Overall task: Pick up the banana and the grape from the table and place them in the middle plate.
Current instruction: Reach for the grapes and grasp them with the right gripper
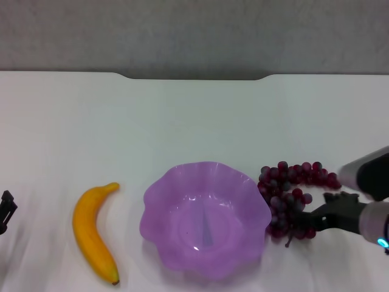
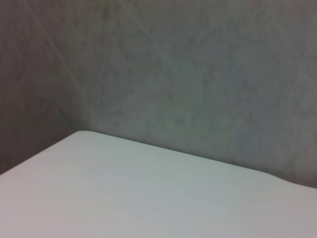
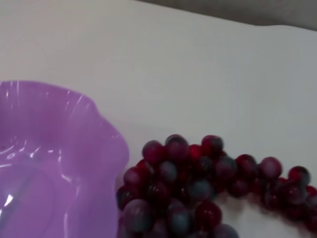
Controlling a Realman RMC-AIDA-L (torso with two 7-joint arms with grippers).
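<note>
Right gripper: low over the table near its right edge, reaching in toward the grape bunch from the right. My dark fingertips are at the bunch's right side, touching or almost touching the outer grapes. The fingers stand apart, but I cannot tell how far, nor whether they have any hold on the bunch.

Left gripper: only a small dark part shows at the table's left edge, well apart from the fruit. Finger spread cannot be told. Its wrist camera looks across a bare corner of the table toward a grey wall.

Banana: lies flat on the table toward the near-left, curved, dark tip pointing at the near edge, other end pointing away. Just beside the plate's left rim but apart from it.

Middle plate: translucent purple, wavy rim, sits at the middle of the near edge. Nothing lies in it.

Grape: dark red-purple bunch resting on the table just right of the plate; its nearest grapes come up against the plate's right rim. One arm of the bunch runs toward the right edge. In the right wrist view the grapes fill the near field beside the plate wall.

Table: white, notched far edge, grey wall beyond.
</note>
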